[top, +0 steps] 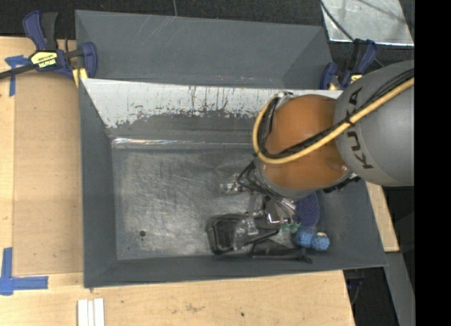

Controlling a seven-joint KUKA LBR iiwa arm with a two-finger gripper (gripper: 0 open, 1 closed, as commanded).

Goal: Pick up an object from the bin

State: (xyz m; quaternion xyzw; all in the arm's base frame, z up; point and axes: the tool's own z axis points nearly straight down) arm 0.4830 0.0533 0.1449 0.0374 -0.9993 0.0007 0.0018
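My gripper [266,212] hangs low over the near right part of the bin, its upper part hidden under the arm's orange cover. Just below it, on the bin floor, lies a black looped object [224,234], like a clip or strap, touching or nearly touching the gripper's metal parts. To its right sits a small blue object with a round cap [312,240]. A dark blue soft piece [309,208] lies behind that, partly under the arm. A thin flat black item [276,251] rests along the bin's near wall.
The arm comes in from the right and covers the bin's right side. The left half of the bin floor is bare scratched metal, with sloped walls all around.
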